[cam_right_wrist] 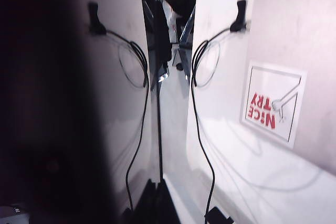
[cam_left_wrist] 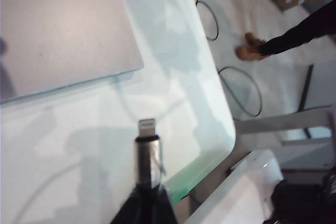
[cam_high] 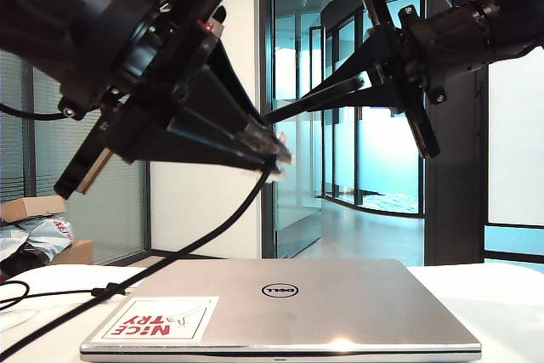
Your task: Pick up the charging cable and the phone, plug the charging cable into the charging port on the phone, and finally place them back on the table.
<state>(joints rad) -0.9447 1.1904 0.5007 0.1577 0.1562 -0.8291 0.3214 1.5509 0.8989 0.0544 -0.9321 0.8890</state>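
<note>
Above table point(cam_left_wrist: 105, 145) | L end effector point(cam_high: 276, 152) pinching charging cable point(cam_left_wrist: 148, 153) | R end effector point(cam_high: 280, 114) pinching phone point(cam_right_wrist: 94, 103)

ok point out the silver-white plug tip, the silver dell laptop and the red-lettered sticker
silver-white plug tip point(cam_left_wrist: 147, 126): left wrist view, its flat end
silver Dell laptop point(cam_high: 340, 303): exterior view, bare lid
red-lettered sticker point(cam_high: 157, 319): exterior view, its middle

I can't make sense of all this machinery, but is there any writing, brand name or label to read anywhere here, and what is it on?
"DELL": round logo on the lid of the silver laptop, seen upside down in the exterior view.
"NICE TRY": red letters on the white sticker at the laptop lid's corner, also upside down; it shows in the right wrist view too.
Nothing else carries readable text.
</note>
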